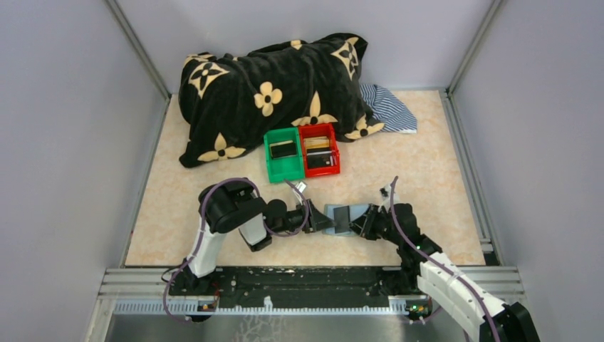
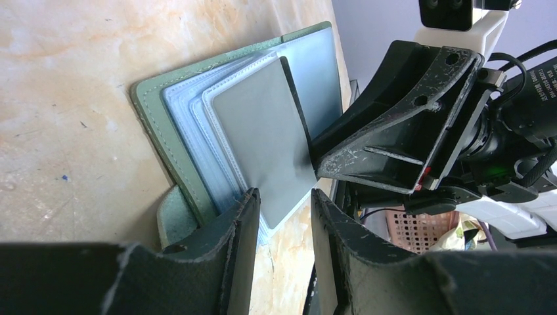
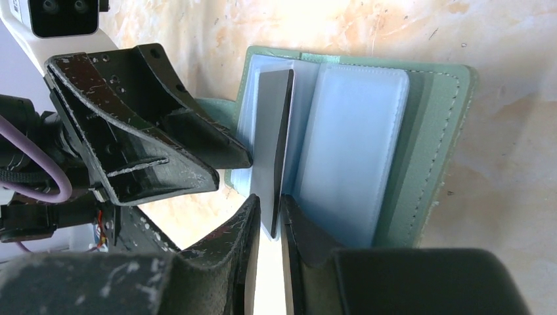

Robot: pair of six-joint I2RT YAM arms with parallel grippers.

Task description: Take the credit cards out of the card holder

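On my top camera a black flower-print blanket [image 1: 271,78] lies bunched at the back left of the table [image 1: 178,214]. In front of it stand a green bin [image 1: 271,158] with a black card [image 1: 282,149] inside and, touching its right side, a red bin [image 1: 336,153] holding a tan card [image 1: 318,142] and darker ones.

Nearer me, the left gripper [image 2: 284,216] is low at the card holder's left edge. Its fingers are part closed, with the corner of the plastic sleeves [image 2: 190,111] between them and bare table showing in the gap.

The card holder [image 3: 453,131] lies open and flat on the table between my two arms. A dark grey card [image 3: 274,151] lies nearly flat in a sleeve, its right edge sticking out. The right gripper [image 3: 269,205] reaches in from the right, its fingers drawn close and almost pinching that card's right edge.
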